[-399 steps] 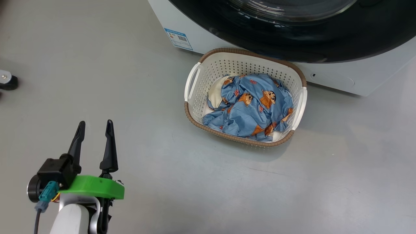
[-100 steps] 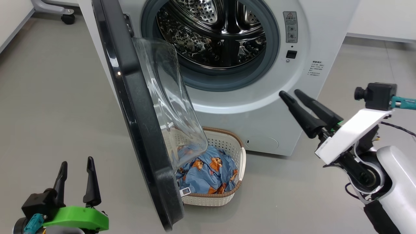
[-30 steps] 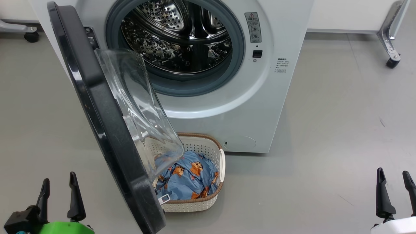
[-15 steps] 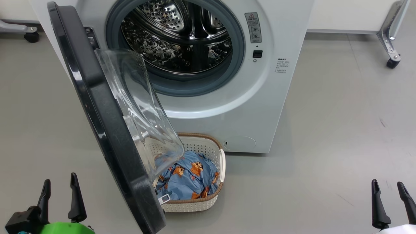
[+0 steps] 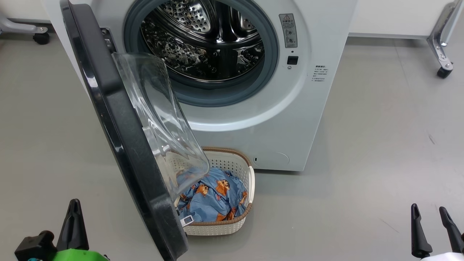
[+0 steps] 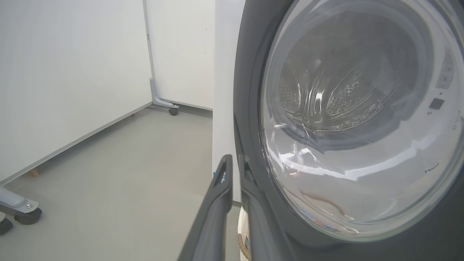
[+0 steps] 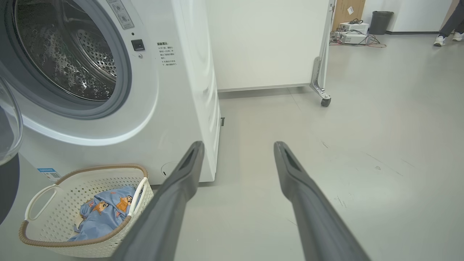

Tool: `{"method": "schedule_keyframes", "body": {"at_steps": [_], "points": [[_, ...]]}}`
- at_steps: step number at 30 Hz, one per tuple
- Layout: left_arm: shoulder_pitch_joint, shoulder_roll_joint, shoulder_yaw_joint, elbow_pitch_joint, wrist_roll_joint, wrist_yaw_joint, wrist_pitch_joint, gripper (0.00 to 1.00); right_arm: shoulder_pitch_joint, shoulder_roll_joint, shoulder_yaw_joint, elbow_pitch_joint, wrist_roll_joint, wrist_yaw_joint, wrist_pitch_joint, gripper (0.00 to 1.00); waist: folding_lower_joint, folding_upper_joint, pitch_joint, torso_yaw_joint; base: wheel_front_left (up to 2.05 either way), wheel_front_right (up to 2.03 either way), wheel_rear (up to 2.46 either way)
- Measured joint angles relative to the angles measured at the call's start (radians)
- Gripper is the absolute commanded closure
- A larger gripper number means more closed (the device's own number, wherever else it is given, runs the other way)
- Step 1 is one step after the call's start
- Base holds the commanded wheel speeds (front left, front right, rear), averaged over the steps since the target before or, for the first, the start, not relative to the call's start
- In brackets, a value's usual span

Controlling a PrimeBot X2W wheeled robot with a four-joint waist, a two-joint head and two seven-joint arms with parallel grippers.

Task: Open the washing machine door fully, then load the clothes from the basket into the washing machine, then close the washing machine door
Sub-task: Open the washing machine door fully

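The washing machine door (image 5: 117, 141) stands about half open, and its glass bowl hangs over the basket (image 5: 232, 226) of clothes (image 5: 214, 197) on the floor against the washing machine (image 5: 301, 108). My left gripper (image 6: 233, 161) is closed on nothing, fingers together, near the door's outer black rim. A push on this outer face would only shut the door, so I would bring the closed fingers around the free edge and sweep it slowly outward, clear of the glass. The right gripper (image 5: 427, 208) is open, well apart
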Motion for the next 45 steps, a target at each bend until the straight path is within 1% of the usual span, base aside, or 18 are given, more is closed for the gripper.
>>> {"method": "schedule_keyframes", "body": {"at_steps": [10, 16, 23, 26, 33, 36, 39, 42, 45], "points": [[0.001, 0.000, -0.005, 0.024, -0.015, 0.000, 0.000, 1.00, -0.003, 0.010, -0.009, 0.004, -0.009, 0.000, 0.000, 0.00, 0.0000, 0.0000, -0.003, 0.010, 0.00, 0.00, 0.00], [-0.007, 0.000, 0.032, -0.028, -0.021, 0.000, 0.000, 1.00, -0.003, 0.021, -0.029, 0.004, -0.010, 0.000, 0.000, 0.00, 0.0000, 0.0000, -0.005, 0.021, 0.00, 0.00, 0.00], [-0.060, 0.000, 0.054, -0.150, -0.017, 0.000, 0.000, 1.00, -0.003, 0.029, -0.043, 0.001, -0.010, 0.000, 0.000, 0.00, 0.0000, 0.0000, -0.004, 0.054, 0.00, 0.00, 0.00], [-0.079, 0.000, 0.053, -0.224, 0.018, 0.003, 0.000, 1.00, -0.002, 0.032, -0.043, 0.000, -0.010, 0.000, 0.000, 0.00, 0.0000, 0.0000, -0.004, 0.068, 0.00, 0.00, 0.00], [-0.110, 0.000, 0.008, -0.415, 0.029, 0.003, -0.002, 1.00, 0.000, 0.037, -0.039, -0.005, -0.010, 0.000, 0.000, 0.00, 0.0000, 0.0000, -0.007, 0.101, 0.00, 0.00, 0.00], [-0.113, 0.001, -0.046, -0.486, 0.032, 0.003, -0.006, 1.00, 0.001, 0.037, -0.039, -0.006, -0.010, 0.000, 0.000, 0.00, 0.0000, 0.0000, -0.009, 0.113, 0.00, 0.00, 0.00], [-0.115, 0.002, -0.137, -0.542, 0.011, 0.003, -0.006, 1.00, 0.002, 0.041, -0.039, -0.005, -0.010, 0.000, 0.000, 0.00, 0.0000, 0.0000, -0.011, 0.125, 0.00, 0.00, 0.00], [-0.112, 0.005, -0.274, -0.566, 0.004, 0.003, 0.002, 1.00, 0.002, 0.047, -0.035, -0.004, -0.010, 0.000, 0.000, 0.00, 0.0000, 0.0000, -0.014, 0.137, 0.00, 0.00, 0.00], [-0.101, 0.032, -0.412, -0.591, -0.033, 0.003, 0.043, 1.00, 0.002, 0.054, -0.025, -0.004, -0.010, 0.000, 0.000, 0.00, 0.0000, 0.0000, -0.020, 0.145, 0.00, 0.00, 0.00]]}}
